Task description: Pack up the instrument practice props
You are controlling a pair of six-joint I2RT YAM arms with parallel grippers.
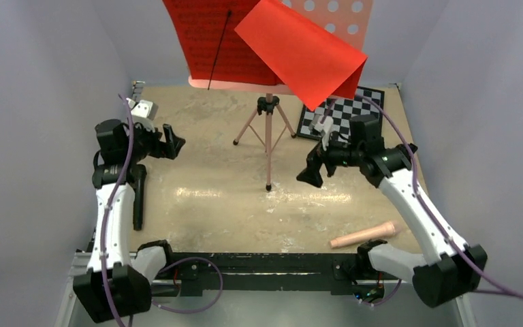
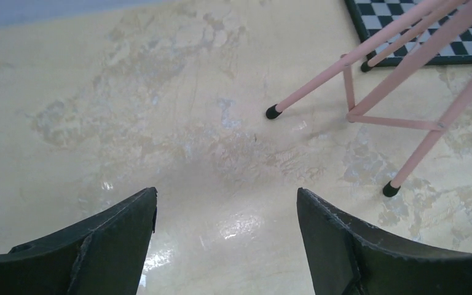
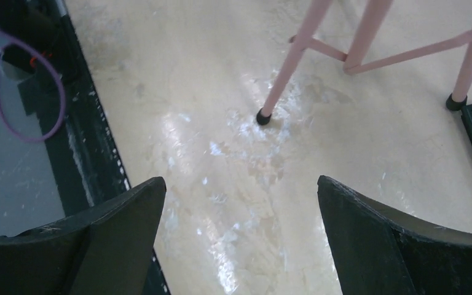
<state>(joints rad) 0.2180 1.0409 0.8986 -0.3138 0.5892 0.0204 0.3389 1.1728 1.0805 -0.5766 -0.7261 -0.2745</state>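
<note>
1. The pink music stand is upright mid-table. Its pole is vertical, three legs are splayed, and the red pages sit up on its tray. One page is skewed and hangs off to the right.
2. The left claw hovers off the stand's left side with its jaws apart and nothing between them. Its wrist view shows only bare table under the fingers, with the stand's feet further off and to the right.
3. The right claw is also spread wide and empty. It sits to the right of the stand, raised, facing in toward the legs.
4. This is the relation that counts: the stand lies between the two claws, and the right one is clearly nearer. The closest foot shows just ahead of it in its wrist view.
5. A black microphone, or what looks like one, lies flat alongside the left arm. Its long axis runs near-to-far and it sits closer to the base than the left claw does, so I reckon that arm would have to draw back for it.
6. Off to the side, a chessboard lies behind the right claw, and a peach-coloured cylinder lies near the right base.
7. By my reckoning nothing is packed yet.
</note>
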